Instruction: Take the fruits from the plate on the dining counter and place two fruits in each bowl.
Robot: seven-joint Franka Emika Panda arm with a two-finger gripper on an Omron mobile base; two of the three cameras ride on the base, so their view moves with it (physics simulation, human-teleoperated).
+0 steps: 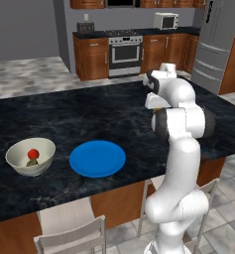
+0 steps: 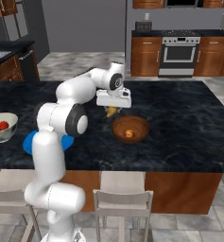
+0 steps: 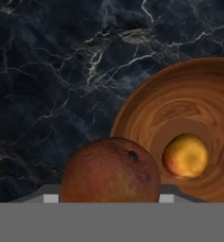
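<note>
My gripper [image 2: 112, 113] hangs over the black marble dining counter [image 2: 179, 113], shut on a tan-brown fruit [image 3: 111, 170], which shows between the fingertips in the hand view. It sits just left of a brown wooden bowl [image 2: 141, 127] and above rim height. An orange round fruit [image 3: 185, 155] lies in that bowl. Far left, the cream-white bowl [image 1: 44, 149] holds the red fruit [image 1: 33, 154] and the dark green one [image 1: 31, 162]. The bright blue plate [image 1: 97, 158] lies bare beside it, partly behind my arm in the right base view.
Pale stools [image 2: 123, 198] stand under the counter's near edge. Across the floor are brown cabinets with a stove [image 1: 125, 52], a microwave [image 1: 166, 21] and a steel fridge [image 1: 215, 44]. Bare counter stretches behind and to the right of the wooden bowl.
</note>
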